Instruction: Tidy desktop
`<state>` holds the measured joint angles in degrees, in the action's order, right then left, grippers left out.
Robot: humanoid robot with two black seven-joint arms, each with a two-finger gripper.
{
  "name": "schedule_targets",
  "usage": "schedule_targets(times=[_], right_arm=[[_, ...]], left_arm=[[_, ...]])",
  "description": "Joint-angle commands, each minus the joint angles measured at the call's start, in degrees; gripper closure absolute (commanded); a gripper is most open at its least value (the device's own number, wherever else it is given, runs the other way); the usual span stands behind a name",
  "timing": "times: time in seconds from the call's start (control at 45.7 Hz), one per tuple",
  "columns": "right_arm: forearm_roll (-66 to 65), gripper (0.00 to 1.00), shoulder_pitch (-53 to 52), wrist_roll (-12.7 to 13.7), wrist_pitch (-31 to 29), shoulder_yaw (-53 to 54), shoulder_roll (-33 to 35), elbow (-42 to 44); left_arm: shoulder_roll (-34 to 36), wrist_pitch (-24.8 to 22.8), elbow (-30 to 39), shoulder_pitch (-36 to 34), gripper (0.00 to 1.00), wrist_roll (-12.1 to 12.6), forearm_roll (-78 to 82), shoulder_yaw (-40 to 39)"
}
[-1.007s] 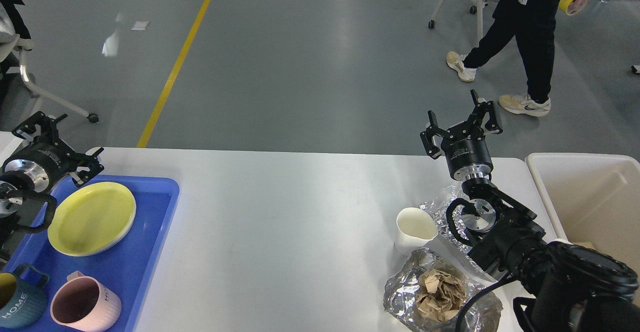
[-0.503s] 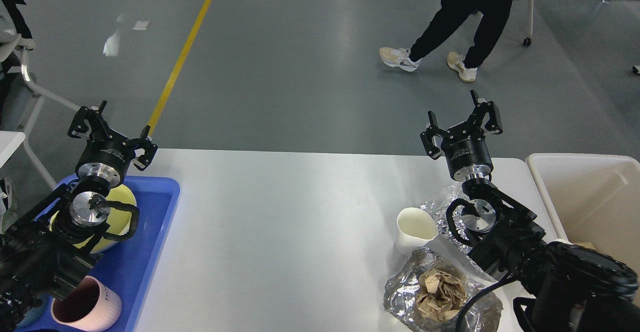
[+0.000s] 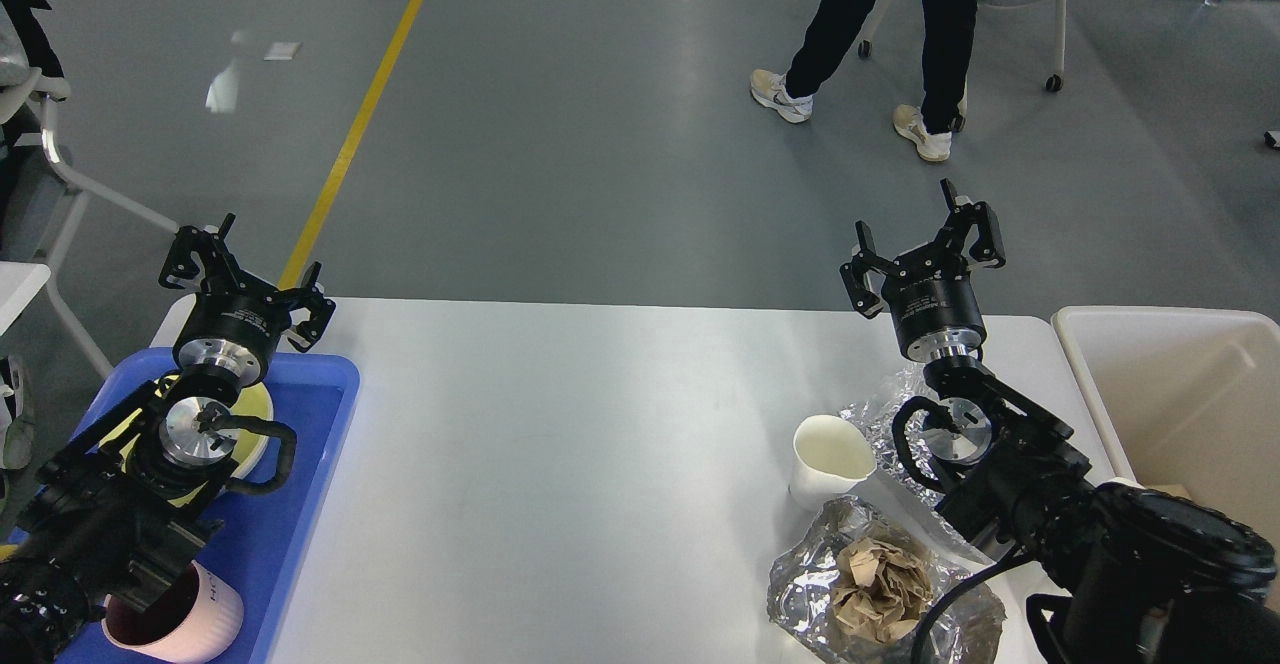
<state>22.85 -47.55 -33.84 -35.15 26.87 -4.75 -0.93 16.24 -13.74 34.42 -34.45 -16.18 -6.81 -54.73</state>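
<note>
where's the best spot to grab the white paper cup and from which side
Probably across the upper wall of the white paper cup, coming from above: it stands upright, mouth open. Its left side is bare desktop; foil and the right arm crowd its right.

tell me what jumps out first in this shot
Two black arms reach over the white desktop, the left gripper and right gripper both open and empty. A blue tray with a pink mug sits left; a paper cup and crumpled foil lie right.
</note>
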Motion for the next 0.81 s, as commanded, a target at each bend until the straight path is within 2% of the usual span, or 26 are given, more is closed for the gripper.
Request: schedule_targets(times=[0.0,0.109,0.241,0.285,0.394,0.547,0.722,0.788], right_arm=[[0.0,0.0,0.0,0.0,-0.01,-0.06,0.0,0.05],[0.0,0.0,0.0,0.0,0.08,-0.06,0.0,0.05],[0.0,0.0,0.0,0.0,0.08,-0.06,0.0,0.05],[0.0,0.0,0.0,0.0,0.08,-0.06,0.0,0.05],[0.0,0.0,0.0,0.0,0.08,-0.06,0.0,0.05],[0.0,0.0,0.0,0.0,0.08,-0.06,0.0,0.05],[0.0,0.0,0.0,0.0,0.08,-0.06,0.0,0.05],[0.0,0.0,0.0,0.0,0.08,-0.06,0.0,0.05]], left_arm=[[-1.13,-0.93,-0.75,0.0,0.02,0.0,-0.13,-0.55],[-0.95,-4.26,-1.37,0.0,0.02,0.53,-0.31,-0.37],[-1.39,-9.19,-6.02,-0.35,0.02,1.67,-0.4,-0.29],[-1.3,-10.07,-6.64,-0.53,0.02,3.16,-0.31,-0.02],[-0.95,-11.31,-6.99,-0.53,0.01,8.78,-0.31,-0.37],[-0.25,-11.39,-7.26,-0.7,0.01,13.27,-0.31,-0.37],[1.33,-11.48,-7.87,-1.4,0.0,20.91,0.04,-0.29],[1.6,-11.57,-8.4,-1.76,0.0,22.59,0.04,-0.37]])
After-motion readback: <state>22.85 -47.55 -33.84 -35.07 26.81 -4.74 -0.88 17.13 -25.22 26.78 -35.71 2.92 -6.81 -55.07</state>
